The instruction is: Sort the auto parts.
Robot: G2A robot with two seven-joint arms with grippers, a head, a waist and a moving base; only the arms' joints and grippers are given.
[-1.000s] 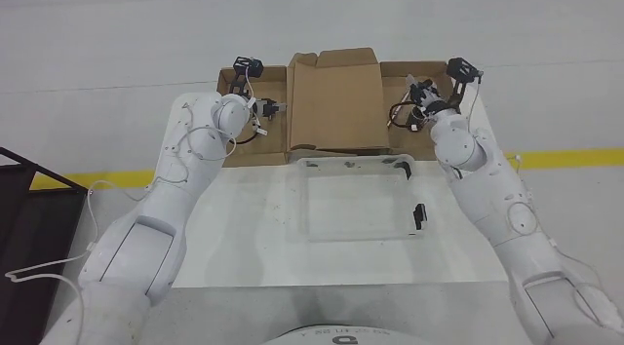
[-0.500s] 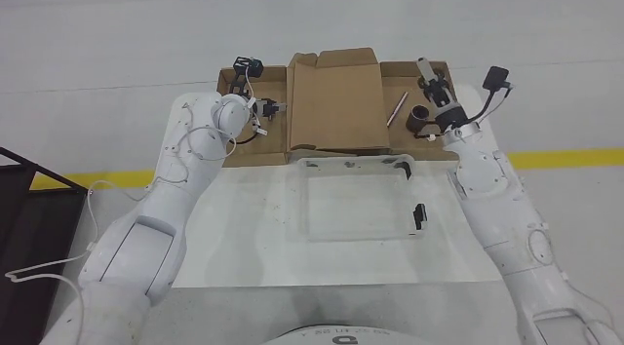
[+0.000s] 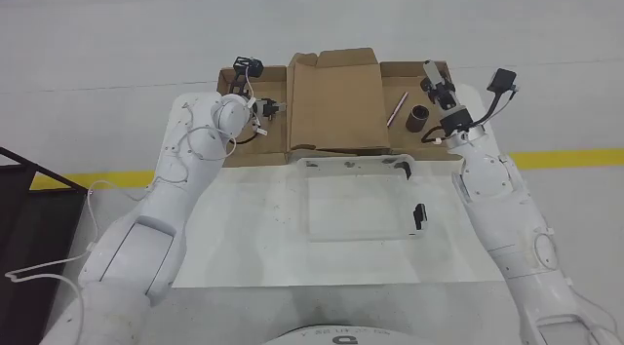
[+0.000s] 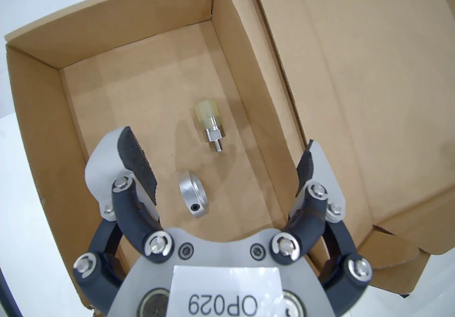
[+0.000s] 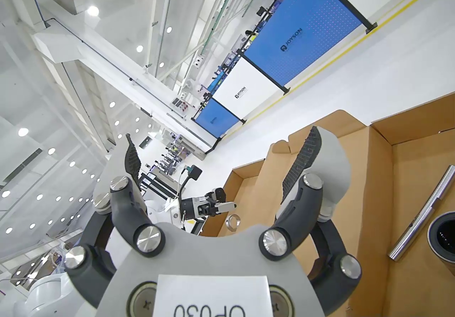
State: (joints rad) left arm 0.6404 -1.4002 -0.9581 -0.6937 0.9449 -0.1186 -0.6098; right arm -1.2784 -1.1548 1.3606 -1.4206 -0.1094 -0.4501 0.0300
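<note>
My left gripper (image 4: 218, 151) (image 3: 280, 106) hangs open over the left cardboard box (image 4: 42, 112). On that box's floor, below the jaws, lie a silver ring collar (image 4: 193, 199) and a small metal fitting with a yellowish cap (image 4: 210, 124). My right gripper (image 5: 224, 140) (image 3: 435, 82) is open and holds nothing; it sits above the right box (image 3: 395, 72) and is tilted up toward the hall. In the right box lie a thin metal rod (image 3: 397, 109) (image 5: 419, 215) and a dark cylinder (image 3: 418, 118) (image 5: 442, 236).
Opened cardboard lid flaps lie between the two open boxes. In front lies a clear tray (image 3: 322, 233) with a small black part (image 3: 418, 216) at its right side and another black piece (image 3: 405, 164) at its far right corner.
My right gripper has lifted from low inside the right box and swung outward and upward, uncovering the rod and dark cylinder. The left arm has kept still.
</note>
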